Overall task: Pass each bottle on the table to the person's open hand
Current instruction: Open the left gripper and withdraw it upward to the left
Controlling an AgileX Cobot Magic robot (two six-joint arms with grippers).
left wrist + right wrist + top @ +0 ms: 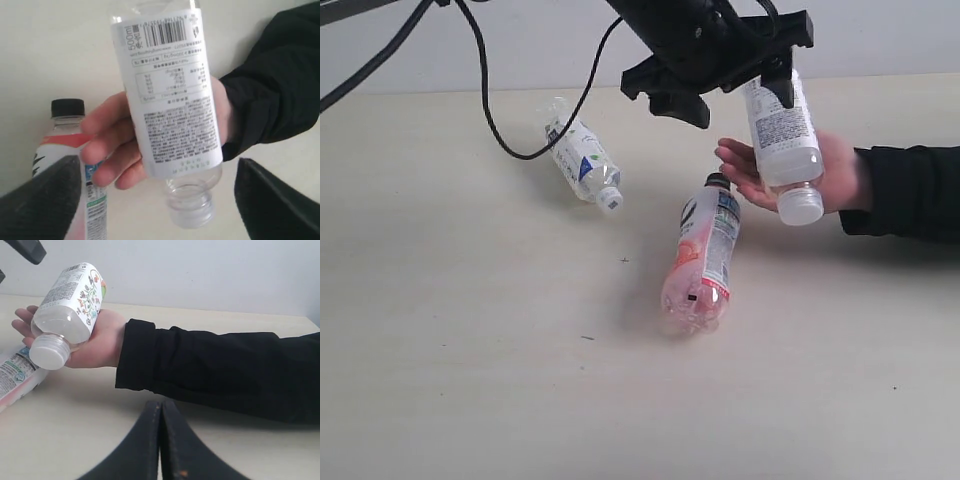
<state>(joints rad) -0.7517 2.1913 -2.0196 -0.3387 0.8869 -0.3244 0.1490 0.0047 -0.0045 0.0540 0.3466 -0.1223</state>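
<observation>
Left wrist view looks down on the person's hand (107, 145), palm up and fingers loosely spread. The white flowered bottle (170, 100) lies across it, printed back label toward the camera, cap end hanging past the palm. The left gripper (159, 162) stands wide apart around that bottle, with clear gaps between both black fingers and the plastic, so the palm seems to carry the weight. In the exterior view, though, 1 finger overlaps the bottle's base, and a light touch there cannot be ruled out.

Just beside the person's fingertips the pink bottle (700, 265) lies on the table (470, 400), its black cap pointing toward the hand. The bottle with the blue triangle (582, 160) lies on its side farther left in the exterior view, well apart from both. Only 3 bottles are in sight. The right gripper (160, 410) hangs over the table near the person's dark sleeve (215, 370), its fingers pressed together on nothing.

By my reading, 1 handover is still under way – the bottle on the palm, the left gripper closing around it. The next move calls for gripping the white bottle without nudging the base, since the bottle could slide off the palm. After that the pink bottle is the nearest pick, and it needs a grip across its body.
</observation>
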